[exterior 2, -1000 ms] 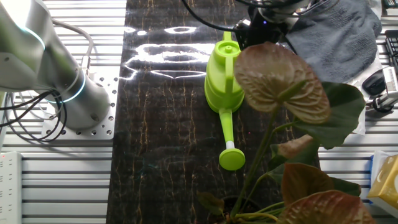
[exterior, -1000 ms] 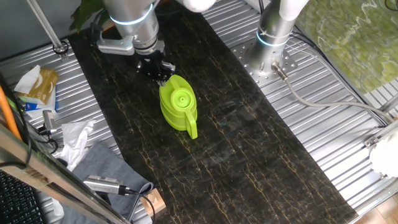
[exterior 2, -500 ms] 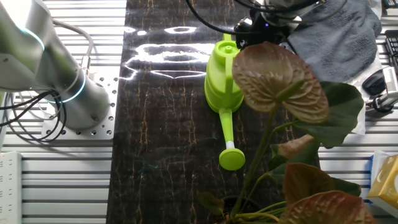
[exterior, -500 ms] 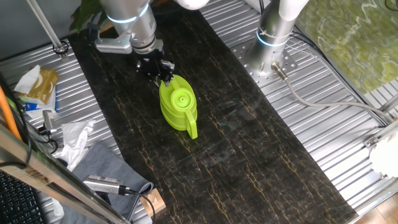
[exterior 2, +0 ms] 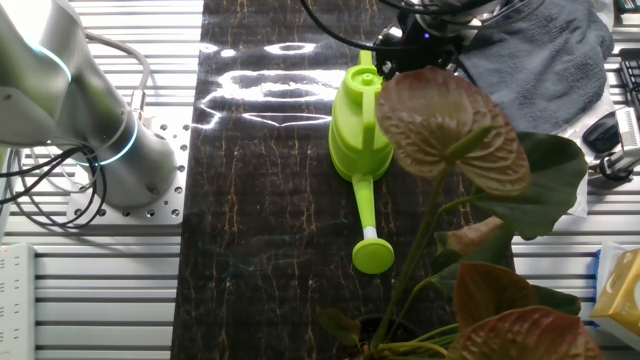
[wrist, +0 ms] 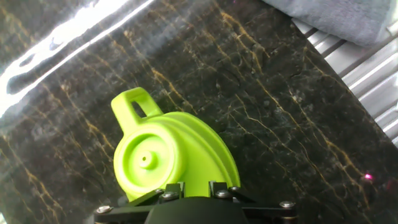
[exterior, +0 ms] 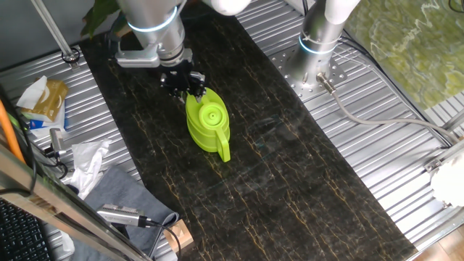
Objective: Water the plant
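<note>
The lime-green watering can (exterior: 208,123) stands upright on the dark marble-pattern mat (exterior: 275,167). In the other fixed view its body (exterior 2: 358,135) is mid-mat and its spout head (exterior 2: 373,255) points toward the plant (exterior 2: 450,130), whose broad leaves fill the near right; the pot is hidden at the bottom edge. Leaves also show at the top left of one fixed view (exterior: 98,13). My gripper (exterior: 183,81) hovers above the can, open and empty. In the hand view the gripper (wrist: 191,186) looks down on the can's lid (wrist: 146,158) and handle (wrist: 134,102).
A grey cloth (exterior: 123,192) and crumpled paper (exterior: 90,159) lie left of the mat. The arm's base (exterior: 319,43) is bolted on the ribbed metal table right of the mat. Cables (exterior: 377,119) run along the right side.
The gripper has shifted slightly toward the can. The can and plant have not moved.
</note>
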Robot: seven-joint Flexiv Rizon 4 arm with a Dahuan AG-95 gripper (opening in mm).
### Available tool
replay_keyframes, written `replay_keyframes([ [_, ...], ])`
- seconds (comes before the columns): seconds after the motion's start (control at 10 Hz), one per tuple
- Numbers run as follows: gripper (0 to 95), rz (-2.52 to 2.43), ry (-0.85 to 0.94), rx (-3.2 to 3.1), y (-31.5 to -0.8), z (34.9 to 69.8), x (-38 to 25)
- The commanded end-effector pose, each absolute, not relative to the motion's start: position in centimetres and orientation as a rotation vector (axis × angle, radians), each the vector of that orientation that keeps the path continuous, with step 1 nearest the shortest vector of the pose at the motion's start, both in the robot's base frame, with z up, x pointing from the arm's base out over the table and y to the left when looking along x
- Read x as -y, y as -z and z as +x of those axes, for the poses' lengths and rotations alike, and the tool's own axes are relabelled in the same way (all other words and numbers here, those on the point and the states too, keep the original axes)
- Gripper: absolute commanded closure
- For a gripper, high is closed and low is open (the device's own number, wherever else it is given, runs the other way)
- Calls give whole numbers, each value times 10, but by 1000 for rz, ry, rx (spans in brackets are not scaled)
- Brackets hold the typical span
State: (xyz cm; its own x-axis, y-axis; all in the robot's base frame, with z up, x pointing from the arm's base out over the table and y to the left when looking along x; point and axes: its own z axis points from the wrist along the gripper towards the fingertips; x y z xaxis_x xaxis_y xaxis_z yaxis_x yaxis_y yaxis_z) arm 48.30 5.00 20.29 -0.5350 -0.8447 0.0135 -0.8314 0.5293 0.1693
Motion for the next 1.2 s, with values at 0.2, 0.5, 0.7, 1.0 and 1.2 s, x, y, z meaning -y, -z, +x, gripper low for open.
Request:
replay_keyframes([
  [0.2,570,1440,250,2671,-203,482,-50],
  [0.5,570,1393,307,2682,-203,482,-50],
  [0.7,570,1395,296,2680,-203,482,-50],
  [1.0,570,1390,248,2683,-203,482,-50],
  [1.2,760,1406,177,2663,-203,482,-50],
])
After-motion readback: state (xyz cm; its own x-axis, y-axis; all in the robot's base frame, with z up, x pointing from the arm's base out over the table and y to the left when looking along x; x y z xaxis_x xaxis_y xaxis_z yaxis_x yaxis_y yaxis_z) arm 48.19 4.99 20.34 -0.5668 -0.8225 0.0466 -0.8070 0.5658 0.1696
